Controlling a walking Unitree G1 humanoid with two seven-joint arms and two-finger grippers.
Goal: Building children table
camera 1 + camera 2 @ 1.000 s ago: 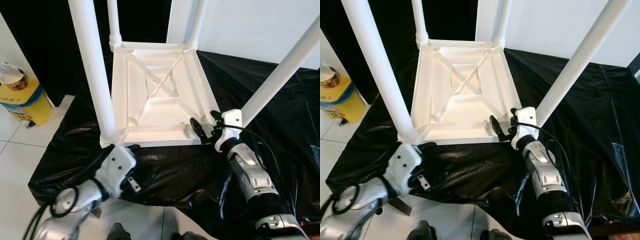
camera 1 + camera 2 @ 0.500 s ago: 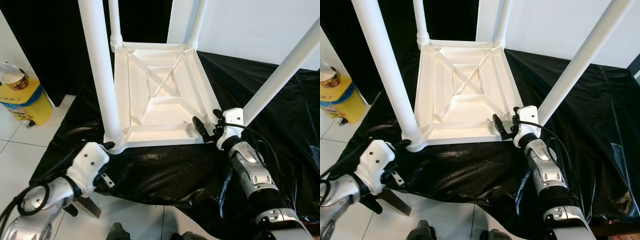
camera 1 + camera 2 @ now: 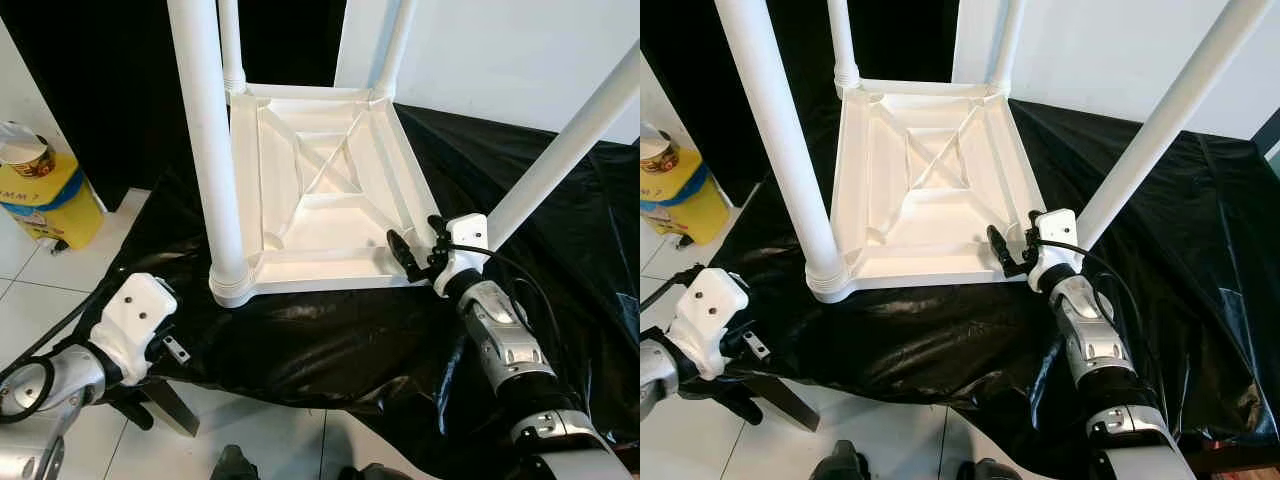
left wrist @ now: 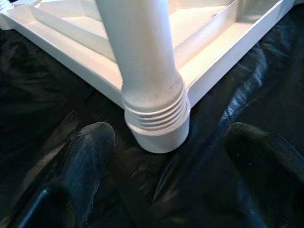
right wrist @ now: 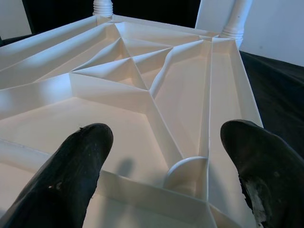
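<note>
The white plastic children's table (image 3: 320,190) lies upside down on a desk draped in black sheet (image 3: 330,330), its legs pointing up. The right end effector (image 3: 418,250) hangs wide open at the near rim, by the near right leg (image 3: 560,150). The left end effector (image 4: 166,180), also wide, faces the near left leg (image 3: 210,150). Likely light, stiff and slippery; best gripped at a leg's ribbed base or the rim
</note>
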